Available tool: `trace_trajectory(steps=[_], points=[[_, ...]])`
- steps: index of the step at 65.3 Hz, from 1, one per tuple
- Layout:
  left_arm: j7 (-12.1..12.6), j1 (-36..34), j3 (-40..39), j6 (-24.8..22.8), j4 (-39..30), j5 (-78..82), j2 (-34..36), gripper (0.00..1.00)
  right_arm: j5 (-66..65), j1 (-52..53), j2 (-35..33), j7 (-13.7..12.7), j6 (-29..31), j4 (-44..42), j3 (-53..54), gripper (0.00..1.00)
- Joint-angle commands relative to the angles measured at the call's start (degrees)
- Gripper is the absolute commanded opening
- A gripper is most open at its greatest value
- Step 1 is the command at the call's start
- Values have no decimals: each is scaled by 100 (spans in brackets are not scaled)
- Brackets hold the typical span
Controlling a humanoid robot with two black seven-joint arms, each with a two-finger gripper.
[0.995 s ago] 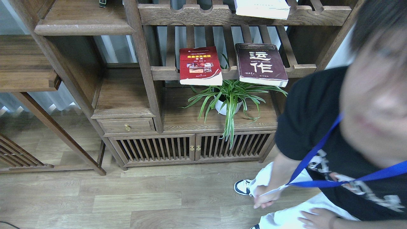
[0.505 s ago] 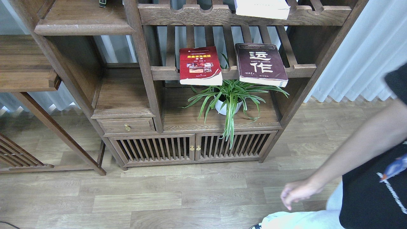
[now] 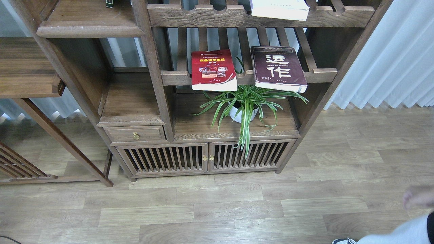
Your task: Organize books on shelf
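Note:
A red book (image 3: 213, 69) with a yellow title and small photos lies flat on the slatted rack, its near end over the front rail. A dark maroon book (image 3: 278, 68) with large white characters lies flat to its right on the same rack. A white book (image 3: 280, 8) lies on the upper slatted rack at the top edge. The solid plank shelf (image 3: 89, 21) with a rounded front edge is at the upper left and holds no book. Neither of my grippers nor arms is in view.
A potted spider plant (image 3: 243, 105) stands on the cabinet top under the books. A small drawer (image 3: 135, 134) and slatted cabinet doors (image 3: 205, 157) are below. A person's hand (image 3: 418, 197) and leg show at the bottom right. White curtains (image 3: 390, 57) hang at the right.
The person who filled the right side has moved away to the right; only a hand and a leg remain at the bottom right corner. The books have not moved.

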Motion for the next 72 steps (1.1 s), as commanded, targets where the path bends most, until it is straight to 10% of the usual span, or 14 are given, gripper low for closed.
trace_trajectory(steps=[1, 72], points=[[3, 1, -3, 0, 545, 0, 0, 100, 0, 0, 0, 3, 0, 2, 0, 99], [3, 1, 6, 0, 545, 0, 0, 100, 0, 0, 0, -6, 0, 2, 0, 99]])
